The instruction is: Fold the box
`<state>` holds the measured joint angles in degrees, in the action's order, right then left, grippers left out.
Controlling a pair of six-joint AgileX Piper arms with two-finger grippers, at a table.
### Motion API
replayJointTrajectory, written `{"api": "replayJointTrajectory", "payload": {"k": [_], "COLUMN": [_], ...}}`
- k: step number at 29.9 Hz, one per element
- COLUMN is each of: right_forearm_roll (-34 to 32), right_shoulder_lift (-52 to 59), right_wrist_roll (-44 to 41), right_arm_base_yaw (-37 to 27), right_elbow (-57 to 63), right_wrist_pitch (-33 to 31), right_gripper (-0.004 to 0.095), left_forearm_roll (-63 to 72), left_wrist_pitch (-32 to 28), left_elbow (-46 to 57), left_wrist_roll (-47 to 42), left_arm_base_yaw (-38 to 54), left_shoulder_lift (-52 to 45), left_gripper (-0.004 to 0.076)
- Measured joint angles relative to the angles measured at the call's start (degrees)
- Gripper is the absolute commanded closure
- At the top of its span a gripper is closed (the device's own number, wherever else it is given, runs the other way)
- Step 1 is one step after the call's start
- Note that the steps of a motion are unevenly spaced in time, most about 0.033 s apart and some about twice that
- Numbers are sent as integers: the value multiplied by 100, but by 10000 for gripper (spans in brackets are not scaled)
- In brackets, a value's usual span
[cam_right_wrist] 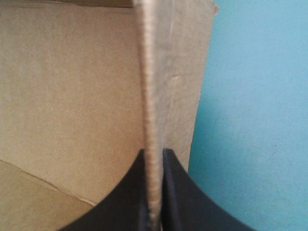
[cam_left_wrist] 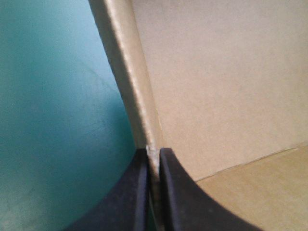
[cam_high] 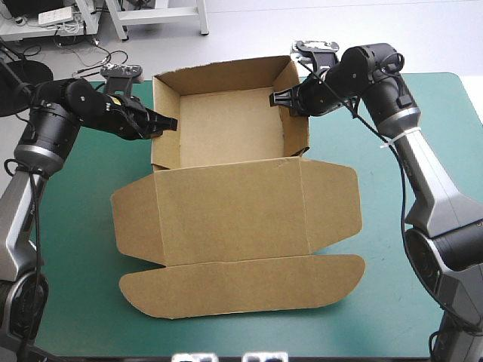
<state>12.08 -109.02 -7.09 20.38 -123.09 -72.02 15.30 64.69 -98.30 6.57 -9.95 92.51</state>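
Brown box (cam_high: 234, 204) sits between the grippers as an open tray, walls up, lid sloping down. Long axis runs left to right, lid flap toward the near edge. The left gripper (cam_high: 170, 123) pinches the left wall's rim and the right gripper (cam_high: 278, 98) the right wall's. Teal-green cover (cam_high: 75, 226) lies outside both walls.

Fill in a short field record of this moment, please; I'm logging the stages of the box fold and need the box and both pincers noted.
box: brown, an open tray held above the table's far half, walls raised
lid: sloping down from the tray, toward the near edge
left pincer: shut on the box's left wall, at its top edge
right pincer: shut on the box's right wall, at its top edge
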Motion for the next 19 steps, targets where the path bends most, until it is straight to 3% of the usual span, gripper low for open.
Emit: {"api": "replayJointTrajectory", "payload": {"k": [9, 19], "right_forearm_roll": [-451, -690], "right_shoulder_lift": [-25, -77], "right_wrist_roll": [-463, -607], "right_arm_base_yaw": [341, 350], "right_elbow": [1033, 1734], "right_wrist_pitch": [0, 42], "right_gripper": [908, 908], "left_forearm_roll": [-1128, -1319], "left_wrist_pitch": [737, 732], "left_elbow": [-36, -36], "left_wrist_roll": [-1027, -1195], "left_arm_base_yaw": [-623, -862], "left_shoulder_lift": [380, 1109], "left_gripper": [734, 733]}}
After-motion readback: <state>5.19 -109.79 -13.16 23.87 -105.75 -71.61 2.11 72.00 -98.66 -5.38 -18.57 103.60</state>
